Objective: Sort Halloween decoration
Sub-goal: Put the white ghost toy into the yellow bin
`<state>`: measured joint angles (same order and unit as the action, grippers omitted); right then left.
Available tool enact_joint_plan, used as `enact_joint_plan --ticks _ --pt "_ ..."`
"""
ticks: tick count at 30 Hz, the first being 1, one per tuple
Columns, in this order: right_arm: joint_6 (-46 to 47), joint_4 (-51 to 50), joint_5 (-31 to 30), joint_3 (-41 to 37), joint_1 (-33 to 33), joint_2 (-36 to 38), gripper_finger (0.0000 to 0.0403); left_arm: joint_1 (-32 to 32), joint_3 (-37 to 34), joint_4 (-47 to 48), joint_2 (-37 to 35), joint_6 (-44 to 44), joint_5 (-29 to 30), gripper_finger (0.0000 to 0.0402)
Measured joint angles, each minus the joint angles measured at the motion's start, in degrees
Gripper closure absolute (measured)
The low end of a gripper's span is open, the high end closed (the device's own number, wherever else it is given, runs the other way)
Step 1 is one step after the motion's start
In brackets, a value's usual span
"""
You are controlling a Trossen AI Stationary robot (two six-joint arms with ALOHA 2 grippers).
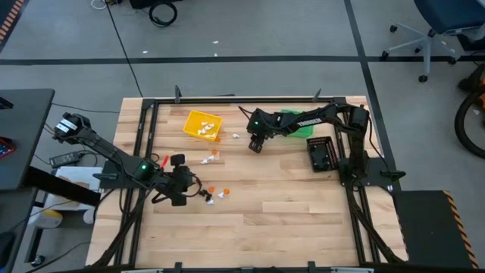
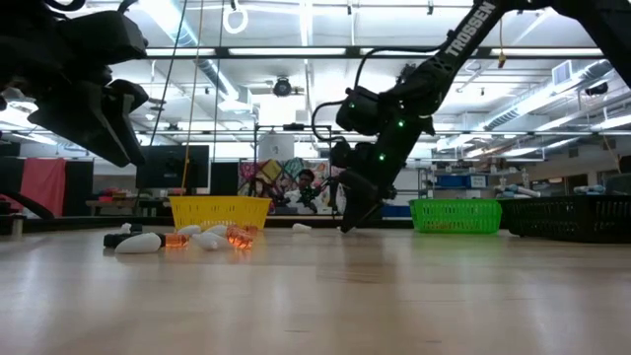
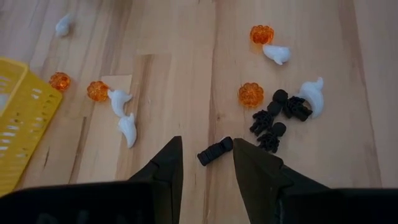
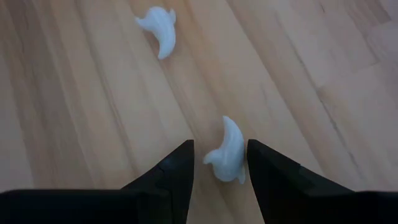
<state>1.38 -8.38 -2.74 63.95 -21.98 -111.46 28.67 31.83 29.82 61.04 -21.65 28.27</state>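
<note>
The right gripper [image 4: 217,163] straddles a white ghost [image 4: 228,152] lengthwise between parted fingers, unclenched; the left gripper [image 3: 208,163] hangs open well above a black trinket [image 3: 215,150] lying crosswise.

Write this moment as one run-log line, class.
left gripper: open, fingers in the air above black trinket | right gripper: open around white ghost | yellow bin: holds white pieces

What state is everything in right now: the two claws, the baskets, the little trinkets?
Left gripper: open, a small black piece lying on the table below its raised fingers.
Right gripper: open, a white ghost lying between its fingers.
Yellow basket: holds white pieces.
Green basket: partly hidden by the right arm.
Black basket: contents unclear.
Other trinkets: loose on the table.
</note>
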Motion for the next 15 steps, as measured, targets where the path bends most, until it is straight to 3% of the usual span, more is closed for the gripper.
enact_joint_plan --ticks 6,15 --pt "-1.48 1.08 -0.02 -0.55 0.11 0.0 0.0262 0.0 0.0 0.0 0.0 0.0 0.0 0.0285" --pt "-2.68 1.15 2.16 -0.59 0.15 0.0 0.0323 0.0 0.0 0.0 0.0 -0.02 -0.02 0.0285"
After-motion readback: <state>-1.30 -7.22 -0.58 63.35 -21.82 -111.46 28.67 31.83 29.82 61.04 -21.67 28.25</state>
